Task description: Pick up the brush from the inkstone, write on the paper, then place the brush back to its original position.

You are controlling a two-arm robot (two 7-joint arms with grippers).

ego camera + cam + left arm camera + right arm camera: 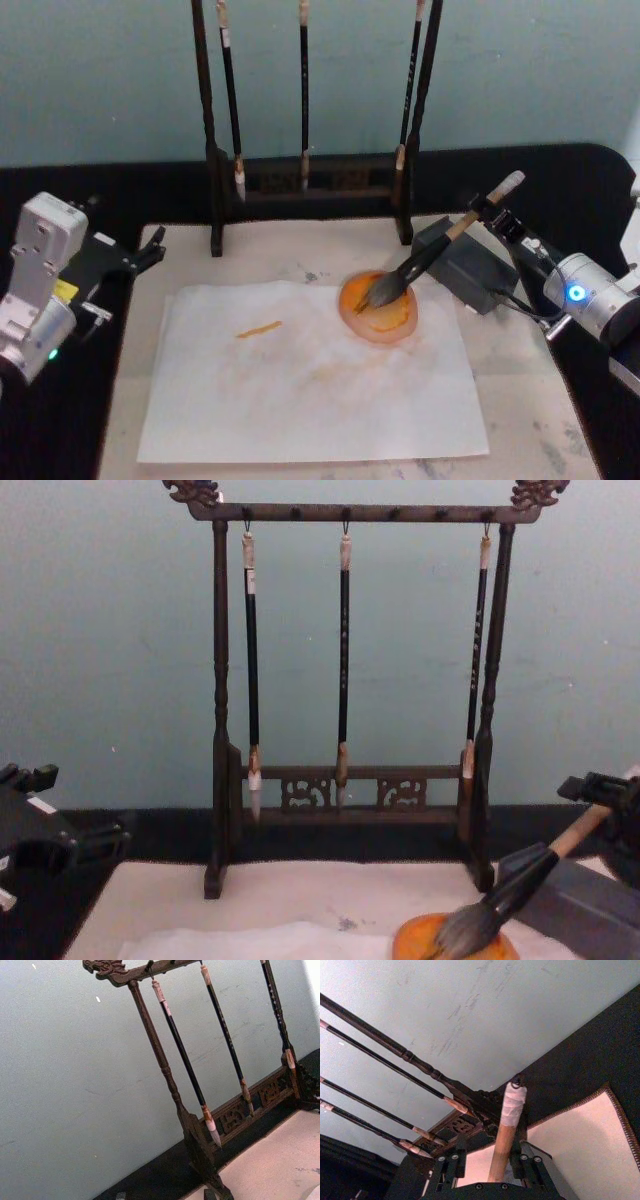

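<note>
The brush [420, 262] slants up to the right, its tan handle [506, 1125] between the fingers of my right gripper [483, 212], which is partly open around it near the whitish end. The dark bristles [465, 930] rest in a round orange dish [385, 318] that overlaps the far right part of the paper [300, 390]. A dark grey block, the inkstone [468, 268], sits just right of the dish, under the raised handle. A short orange stroke [258, 329] marks the paper. My left gripper [150, 250] is parked open at the table's left edge, away from everything.
A dark wooden rack [305, 190] with three thin hanging brushes [345, 660] stands behind the paper. A cream felt mat [540, 410] lies under everything on the black table [150, 190]. A pale blue wall closes off the back.
</note>
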